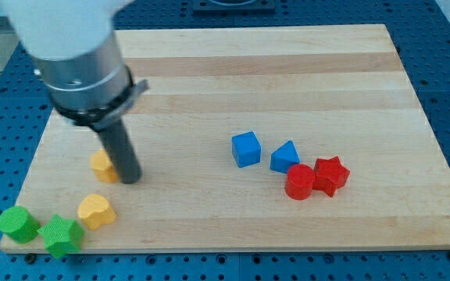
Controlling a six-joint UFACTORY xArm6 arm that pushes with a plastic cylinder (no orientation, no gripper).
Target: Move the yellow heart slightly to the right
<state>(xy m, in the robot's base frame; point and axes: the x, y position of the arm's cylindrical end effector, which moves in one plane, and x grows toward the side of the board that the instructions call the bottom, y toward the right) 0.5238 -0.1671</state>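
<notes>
The yellow heart (pixel 96 211) lies near the board's bottom left. My tip (pixel 129 178) stands above it and a little to its right, apart from it. The tip touches or nearly touches the right side of another yellow block (pixel 101 166), whose shape is partly hidden by the rod.
A green cylinder (pixel 18 225) and a green star (pixel 61 235) sit at the bottom left corner. A blue cube (pixel 246 148), a blue triangular block (pixel 285 156), a red cylinder (pixel 299 182) and a red star (pixel 330 174) cluster right of centre. The wooden board (pixel 287 70) lies on a blue pegboard.
</notes>
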